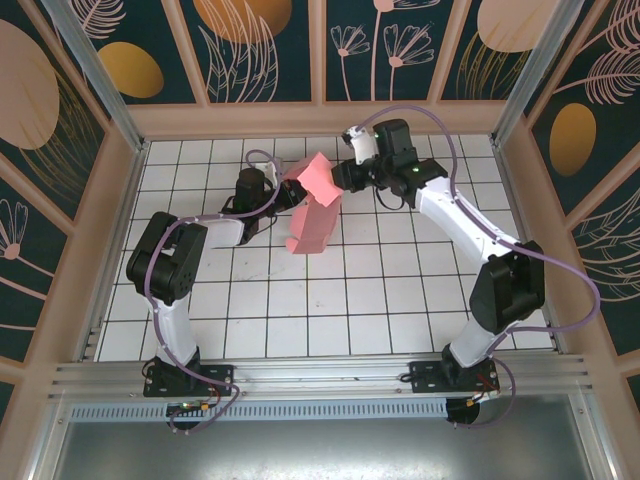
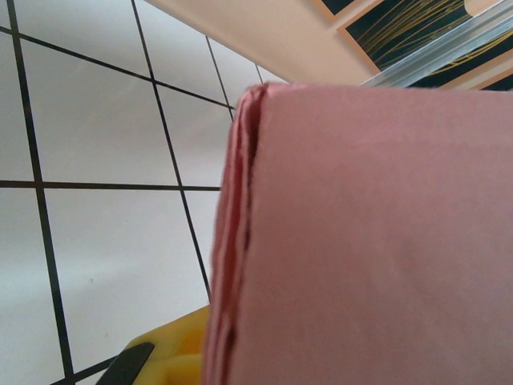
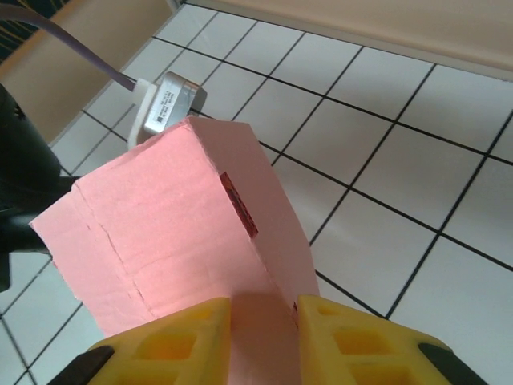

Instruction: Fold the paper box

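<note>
So, near edge of the tiled table first: both arm bases sit on the rail there. The arms reach inward and meet over the far-centre tiles.

The paper box hangs between them. It is closer to the far edge than the near one, roughly mid-width. Pink, part-folded, grippers on its far end, the rest trailing toward the near edge. Top view doesn't show whether the lower end touches the tiles or clears them.

The left gripper comes at it from the left side. In the left wrist view the paper box blocks over half the frame. It's blurred, with stacked layer edges down its left side. One yellow finger shows at the bottom, right against the card. The other finger is hidden behind the card. Jaws pressed together, pinching the card.

The right gripper meets the far top end. In the right wrist view the right gripper has both yellow fingers cut off by the bottom edge. A pink flap fills the gap between them, pads against it on both sides, so it's pinching the paper box.

Crease lines run across the top panel. There's a dark red mark on the side panel, slot or print, too small to tell. Past the box is a white module with a cable, partly hidden by card, then the beige far wall.
</note>
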Controlling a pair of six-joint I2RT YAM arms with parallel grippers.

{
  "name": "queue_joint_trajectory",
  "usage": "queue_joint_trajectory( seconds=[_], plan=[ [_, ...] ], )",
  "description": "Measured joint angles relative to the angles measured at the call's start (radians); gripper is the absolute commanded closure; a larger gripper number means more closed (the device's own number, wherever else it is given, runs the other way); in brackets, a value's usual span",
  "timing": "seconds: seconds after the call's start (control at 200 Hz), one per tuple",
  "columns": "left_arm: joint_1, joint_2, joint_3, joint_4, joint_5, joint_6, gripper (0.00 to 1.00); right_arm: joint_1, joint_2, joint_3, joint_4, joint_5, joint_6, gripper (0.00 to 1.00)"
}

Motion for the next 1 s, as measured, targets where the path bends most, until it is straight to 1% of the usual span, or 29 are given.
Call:
queue_joint_trajectory(
  seconds=[0.03, 0.07, 0.155, 0.28, 0.4, 0.515, 0.611, 0.831, 1.001],
  plan=[
    [0.001, 0.0, 0.0, 0.0, 0.0, 0.0, 1.0, 0.006, 0.0, 0.0, 0.0, 0.024, 0.0, 0.65],
    [0.003, 0.0, 0.0, 0.0, -0.001, 0.0, 1.0, 0.013, 0.0, 0.0, 0.002, 0.055, -0.002, 0.59],
    [0.005, 0.0, 0.0, 0.0, 0.0, 0.0, 1.0, 0.017, -0.018, -0.017, 0.02, 0.111, 0.016, 0.55],
    [0.005, 0.0, 0.0, 0.0, 0.001, 0.0, 1.0, 0.011, -0.085, -0.074, 0.047, 0.16, 0.016, 0.55],
    [0.004, 0.001, 0.0, 0.001, 0.001, 0.0, 1.0, 0.012, -0.143, -0.092, 0.063, 0.171, 0.011, 0.55],
    [0.004, 0.002, 0.0, 0.001, 0.002, 0.0, 1.0, 0.022, -0.158, -0.092, 0.089, 0.167, 0.005, 0.57],
    [0.004, 0.004, 0.0, 0.001, 0.002, 0.0, 1.0, 0.033, -0.138, -0.08, 0.087, 0.155, 0.003, 0.57],
    [0.004, 0.004, 0.0, 0.001, 0.004, 0.0, 1.0, 0.048, -0.027, -0.022, 0.069, 0.154, -0.011, 0.57],
    [0.005, 0.013, 0.0, -0.002, 0.001, 0.0, 1.0, 0.051, -0.001, -0.004, 0.057, 0.176, -0.011, 0.57]
  ],
)
